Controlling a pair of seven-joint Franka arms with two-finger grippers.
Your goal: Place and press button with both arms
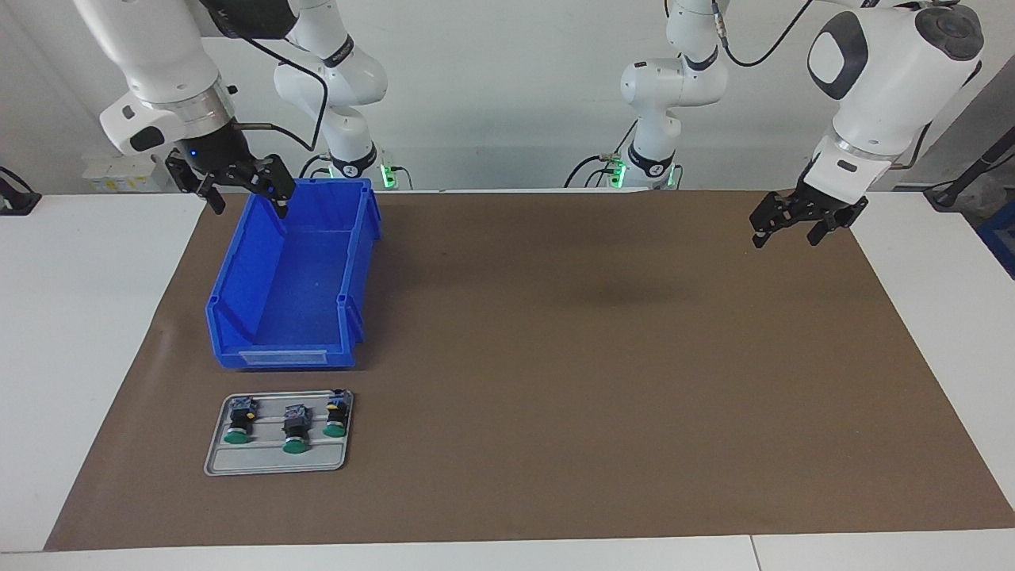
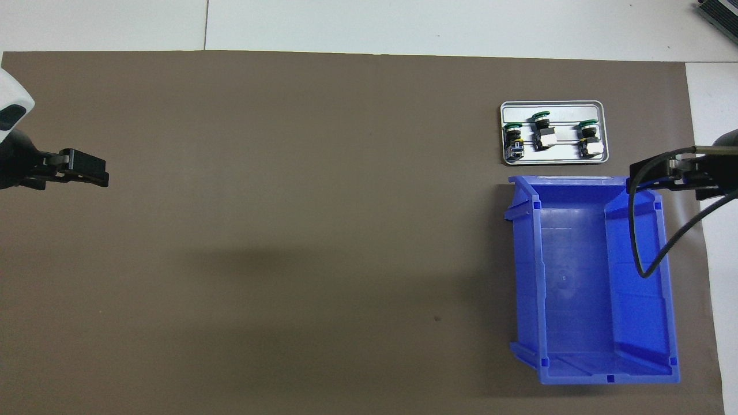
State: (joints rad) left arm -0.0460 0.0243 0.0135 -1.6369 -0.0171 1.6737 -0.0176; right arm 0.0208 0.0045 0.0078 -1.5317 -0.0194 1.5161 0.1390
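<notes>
Three green-capped buttons [image 1: 238,420] [image 1: 295,428] [image 1: 336,416] lie side by side on a small grey tray [image 1: 277,464], caps pointing away from the robots. They also show in the overhead view [image 2: 513,138] [image 2: 543,129] [image 2: 589,137]. My right gripper [image 1: 240,193] is open and empty in the air over the blue bin's [image 1: 238,270] rim at the tray's end. It also shows in the overhead view [image 2: 634,172]. My left gripper [image 1: 790,231] is open and empty over the brown mat at the left arm's end. It also shows in the overhead view [image 2: 105,173].
The blue bin [image 2: 663,288] is open-topped and empty, and stands nearer to the robots than the tray [image 2: 553,105]. A brown mat [image 1: 595,357] covers most of the white table. A black cable [image 2: 634,230] from the right arm hangs over the bin.
</notes>
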